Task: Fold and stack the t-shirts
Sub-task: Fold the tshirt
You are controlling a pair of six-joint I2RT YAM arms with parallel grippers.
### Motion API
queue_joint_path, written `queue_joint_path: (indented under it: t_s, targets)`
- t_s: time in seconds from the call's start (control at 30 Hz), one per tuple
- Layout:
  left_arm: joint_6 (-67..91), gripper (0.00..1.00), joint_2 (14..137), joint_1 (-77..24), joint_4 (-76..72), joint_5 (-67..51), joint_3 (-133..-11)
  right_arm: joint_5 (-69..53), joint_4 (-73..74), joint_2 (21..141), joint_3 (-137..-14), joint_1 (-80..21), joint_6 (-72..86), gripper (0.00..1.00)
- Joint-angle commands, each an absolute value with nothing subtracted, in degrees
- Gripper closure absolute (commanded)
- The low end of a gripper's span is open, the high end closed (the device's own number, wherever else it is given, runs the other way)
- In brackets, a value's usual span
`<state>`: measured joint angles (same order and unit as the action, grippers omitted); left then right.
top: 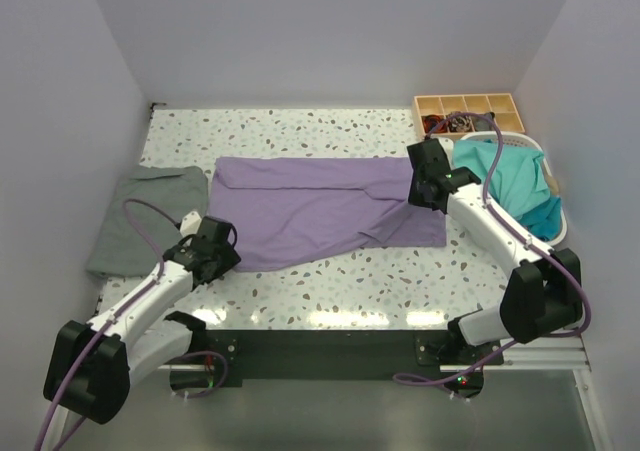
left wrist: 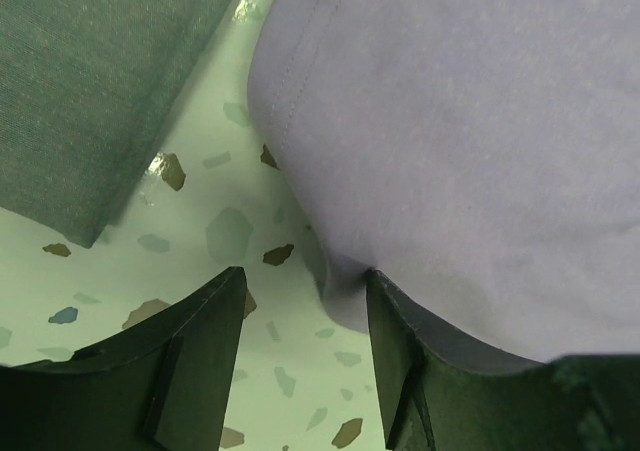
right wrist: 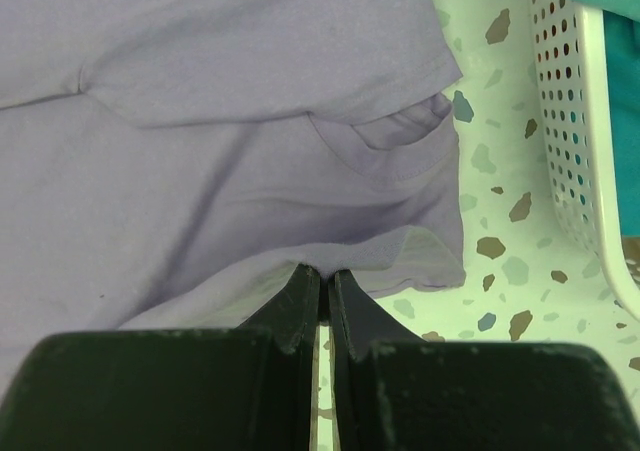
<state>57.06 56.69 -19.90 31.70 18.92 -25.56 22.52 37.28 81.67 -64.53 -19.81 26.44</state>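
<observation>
Purple shirt (top: 310, 211) lies spread mid surface (top: 400, 281), with the grey shirt (top: 140, 221) just left of it. Right claw (right wrist: 322, 276) is closed, pinching the right hem. It's a thin bite and may slip on lift. Left claw (left wrist: 303, 276) is open, straddling the near-left corner. A shallow close could miss cloth and skew the fold.

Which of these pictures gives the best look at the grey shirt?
The top view: nearly all of the grey shirt shows there, lying left of the purple shirt. The left wrist view catches only a corner of it. The right wrist view shows none of it.
</observation>
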Motion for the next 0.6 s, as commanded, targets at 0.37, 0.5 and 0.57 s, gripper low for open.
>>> queue_joint_path:
  t_s: [0.37, 0.5, 0.57]
  targets:
    - [59.1, 0.85, 59.1, -20.1, 20.0, 23.6, -22.0, 22.7, 37.4, 79.5, -65.0, -19.7, 25.6, 1.00]
    - [56.9, 1.00, 58.0, -20.1, 21.4, 24.5, -24.0, 23.3, 38.5, 78.8, -65.4, -19.8, 25.2, 1.00]
    - [55.6, 1.00, 57.8, -20.1, 23.7, 26.4, -26.4, 24.3, 39.0, 78.1, -65.7, -19.7, 24.7, 1.00]
